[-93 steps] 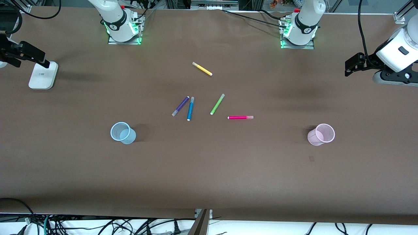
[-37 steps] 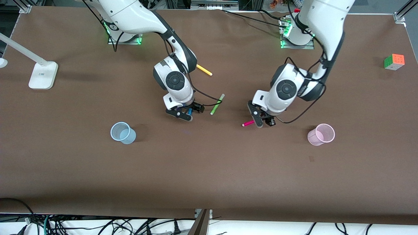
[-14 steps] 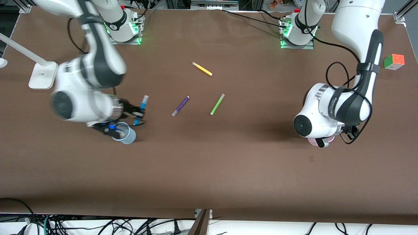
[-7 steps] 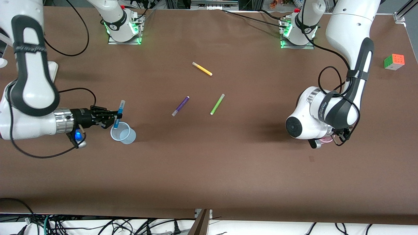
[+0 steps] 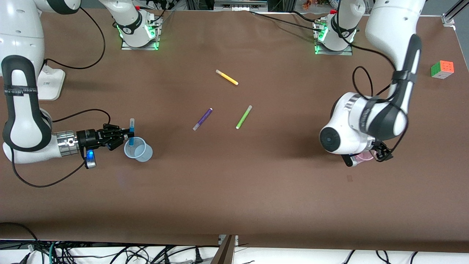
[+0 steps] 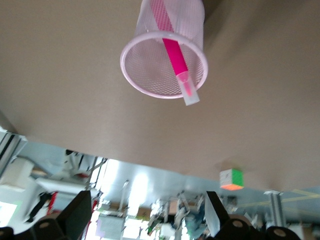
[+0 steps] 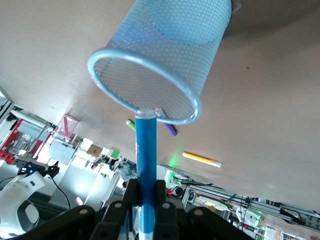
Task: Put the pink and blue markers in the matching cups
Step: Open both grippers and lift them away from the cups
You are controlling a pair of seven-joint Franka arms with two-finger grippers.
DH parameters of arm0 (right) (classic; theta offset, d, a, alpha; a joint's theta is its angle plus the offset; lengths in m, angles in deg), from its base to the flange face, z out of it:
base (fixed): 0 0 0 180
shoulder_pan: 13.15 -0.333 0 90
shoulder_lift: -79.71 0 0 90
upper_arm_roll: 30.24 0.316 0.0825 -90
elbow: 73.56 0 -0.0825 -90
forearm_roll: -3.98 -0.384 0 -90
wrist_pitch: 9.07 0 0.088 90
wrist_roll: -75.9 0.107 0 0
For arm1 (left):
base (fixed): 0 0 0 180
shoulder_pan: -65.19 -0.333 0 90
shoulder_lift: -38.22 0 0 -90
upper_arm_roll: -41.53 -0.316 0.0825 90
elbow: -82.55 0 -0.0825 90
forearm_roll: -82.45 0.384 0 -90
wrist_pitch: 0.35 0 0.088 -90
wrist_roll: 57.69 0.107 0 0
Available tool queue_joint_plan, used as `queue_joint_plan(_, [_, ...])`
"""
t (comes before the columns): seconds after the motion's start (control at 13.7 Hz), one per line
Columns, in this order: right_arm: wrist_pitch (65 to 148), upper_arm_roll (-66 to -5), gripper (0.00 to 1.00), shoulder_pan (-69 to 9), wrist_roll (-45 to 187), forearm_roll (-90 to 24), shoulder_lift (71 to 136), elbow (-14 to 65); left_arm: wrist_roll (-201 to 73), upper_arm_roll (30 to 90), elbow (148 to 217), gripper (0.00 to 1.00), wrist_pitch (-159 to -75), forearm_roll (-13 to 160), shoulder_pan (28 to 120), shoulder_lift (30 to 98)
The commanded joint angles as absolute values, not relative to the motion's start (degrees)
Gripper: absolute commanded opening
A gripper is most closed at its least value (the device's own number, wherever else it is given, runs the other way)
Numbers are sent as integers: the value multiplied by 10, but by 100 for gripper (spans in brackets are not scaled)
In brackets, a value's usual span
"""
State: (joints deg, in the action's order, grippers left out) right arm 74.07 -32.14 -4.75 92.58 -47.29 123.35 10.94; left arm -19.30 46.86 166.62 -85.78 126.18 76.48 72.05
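My right gripper (image 5: 126, 135) is shut on the blue marker (image 5: 131, 124) and holds it nearly upright over the pale blue cup (image 5: 139, 150). In the right wrist view the marker (image 7: 146, 150) has its lower tip at the cup's rim (image 7: 150, 112). My left gripper (image 6: 147, 210) is open and empty, just above the pale pink cup (image 6: 160, 60). The pink marker (image 6: 175, 55) stands slanted in that cup, its clear cap sticking out over the rim. In the front view the left wrist covers most of the pink cup (image 5: 361, 158).
A yellow pen (image 5: 226, 77), a purple pen (image 5: 202, 119) and a lime green pen (image 5: 244, 117) lie mid-table. A colour cube (image 5: 442, 69) sits toward the left arm's end. A white lamp base (image 5: 47, 84) stands toward the right arm's end.
My right gripper has picked up the blue marker from mid-table, brought it over the blue cup's rim and turned it nearly upright. My left arm has come down over the pink cup.
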Motion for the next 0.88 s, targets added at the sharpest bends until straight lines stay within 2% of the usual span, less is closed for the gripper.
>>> queue_joint_plan(0.0, [727, -311, 0, -38, 919, -492, 1244, 94, -203, 462, 1616, 100, -839, 1165, 747, 689])
queue_joint_plan(0.07, [727, -311, 9, -38, 919, -492, 1251, 93, -232, 463, 1598, 100, -820, 1129, 737, 681])
queue_joint_plan(0.15, [727, -311, 38, -36, 919, -495, 1254, 93, -275, 462, 1580, 100, -805, 1094, 727, 676])
queue_joint_plan(0.22, [727, -311, 59, -35, 919, -496, 1255, 93, -311, 464, 1563, 100, -787, 1068, 717, 669])
queue_joint_plan(0.29, [726, -311, 79, -35, 920, -496, 1254, 93, -343, 463, 1552, 100, -771, 1045, 715, 661])
queue_joint_plan(0.36, [725, -311, 90, -35, 920, -496, 1254, 92, -381, 463, 1538, 100, -758, 1028, 714, 647])
queue_joint_plan(0.44, [722, -311, 98, -35, 921, -496, 1252, 91, -428, 464, 1527, 100, -750, 1024, 712, 635])
queue_joint_plan(0.51, [715, -311, 98, -35, 927, -496, 1249, 84, -471, 464, 1518, 100, -745, 1008, 709, 622])
queue_joint_plan(0.66, [653, -313, 98, -36, 949, -480, 1245, 16, -511, 463, 1504, 100, -739, 945, 683, 601])
queue_joint_plan(0.8, [613, -321, 98, -36, 981, -448, 1230, -45, -515, 430, 1518, 100, -754, 875, 670, 552])
